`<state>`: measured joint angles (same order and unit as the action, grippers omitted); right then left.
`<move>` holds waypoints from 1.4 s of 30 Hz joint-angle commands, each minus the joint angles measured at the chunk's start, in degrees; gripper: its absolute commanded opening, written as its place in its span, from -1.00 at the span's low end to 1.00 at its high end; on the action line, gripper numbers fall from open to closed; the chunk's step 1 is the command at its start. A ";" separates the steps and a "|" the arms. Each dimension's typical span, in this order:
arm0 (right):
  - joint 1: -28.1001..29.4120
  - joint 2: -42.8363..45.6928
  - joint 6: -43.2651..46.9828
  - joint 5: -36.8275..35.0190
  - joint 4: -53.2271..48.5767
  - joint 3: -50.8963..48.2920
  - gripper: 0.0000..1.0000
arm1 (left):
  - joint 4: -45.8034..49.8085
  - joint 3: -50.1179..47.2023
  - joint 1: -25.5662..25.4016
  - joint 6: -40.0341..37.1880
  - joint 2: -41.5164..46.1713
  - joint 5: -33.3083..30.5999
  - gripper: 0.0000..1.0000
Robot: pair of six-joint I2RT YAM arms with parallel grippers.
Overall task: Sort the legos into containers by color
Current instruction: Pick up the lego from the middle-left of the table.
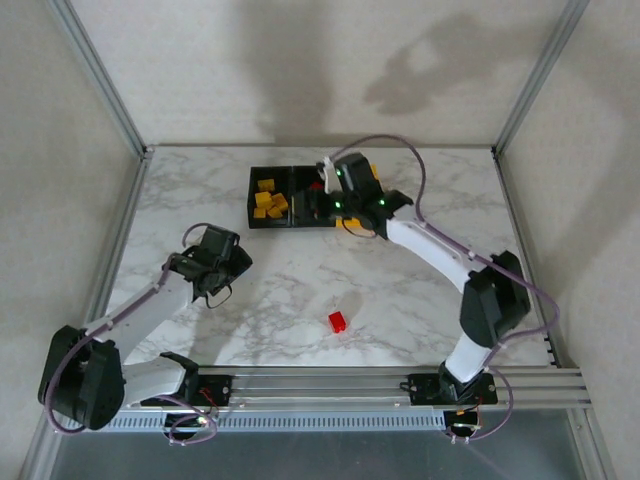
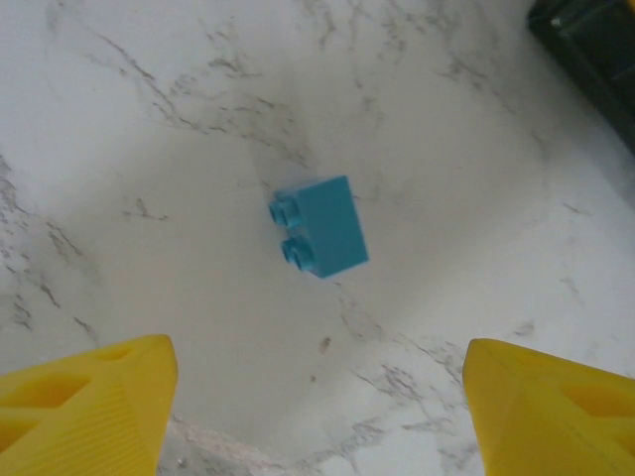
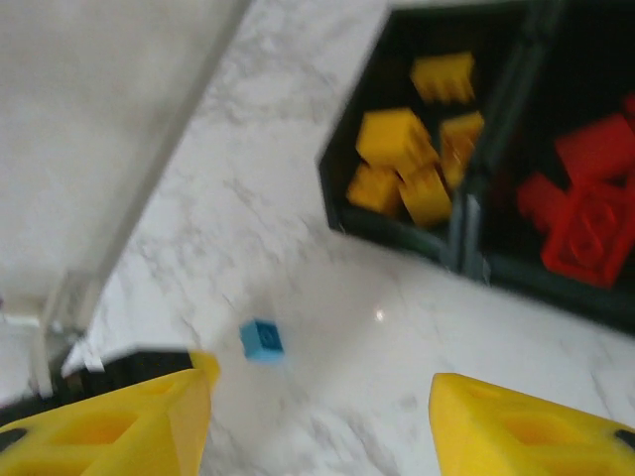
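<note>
Starting at the near side, a lone red lego (image 1: 338,321) sits on the marble table (image 1: 420,290). It is out in the open between the two arms, well apart from everything else.

Over to the left arm (image 1: 150,305) now. The left gripper (image 2: 319,402) hangs above the tabletop, its jaws spread wide. The yellow fingertips (image 2: 89,407) sit in the bottom corners of the wrist view with nothing but bare marble between them. Just ahead of them lies a blue lego (image 2: 319,226), tipped on its side with the studs pointing left. It touches neither finger.

Farther out, the right arm (image 1: 430,245) stretches across toward the back of the table. The right gripper (image 3: 317,426) is also spread and empty, with only marble between its fingers (image 3: 526,426). Its wrist view is blurred, but a small blue brick shows on the table ahead of the left-hand finger, short of the bins.

At the far side stand the containers (image 1: 253,200), joined in a row. The left black bin holds a heap of yellow legos (image 1: 270,200), and the black bin next to it holds red legos (image 3: 585,213) piled against each other. From overhead, the right wrist hovers over the right end of the row and covers it, so I cannot tell what lies in there.
</note>
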<state>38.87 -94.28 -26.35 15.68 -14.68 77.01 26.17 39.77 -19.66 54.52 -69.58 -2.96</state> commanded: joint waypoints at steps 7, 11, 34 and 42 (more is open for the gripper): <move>-1.10 13.83 -2.76 -4.16 -0.81 -20.58 0.18 | -2.81 5.43 0.89 -0.89 -11.10 -4.27 0.49; -1.17 16.17 -4.10 -4.52 -1.45 -23.84 0.17 | -3.57 7.00 0.91 -1.32 -15.43 -5.40 0.42; -3.80 25.74 -7.74 -4.16 -0.61 -32.13 0.16 | -2.49 17.52 -4.29 -4.82 -22.81 -3.78 -0.78; -9.87 32.29 -11.05 -5.24 0.49 -36.82 0.19 | -0.76 35.63 -12.97 -5.81 -33.31 -2.12 -0.78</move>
<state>30.41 -63.99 -35.64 10.61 -15.20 41.56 23.59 70.39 -30.48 50.00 -99.07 -6.13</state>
